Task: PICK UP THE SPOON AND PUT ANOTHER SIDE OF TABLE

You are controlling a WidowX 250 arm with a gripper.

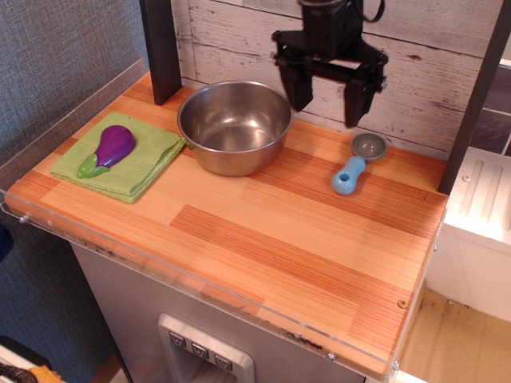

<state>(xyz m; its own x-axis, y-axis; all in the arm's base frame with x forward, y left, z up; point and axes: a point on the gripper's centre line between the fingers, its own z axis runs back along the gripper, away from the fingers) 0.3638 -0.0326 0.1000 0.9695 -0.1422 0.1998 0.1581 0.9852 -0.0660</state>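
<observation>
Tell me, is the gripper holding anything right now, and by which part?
Nothing. The gripper hangs open and empty above the table; the spoon lies apart from it.

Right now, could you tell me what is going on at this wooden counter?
The black robot gripper hangs open and empty above the counter, between the large steel mixing bowl and the small toy spoon with a light-blue handle and grey bowl. The spoon lies untouched on the striped orange-brown wooden table, near the back right. A purple toy eggplant rests on a folded green cloth at the left.
</observation>
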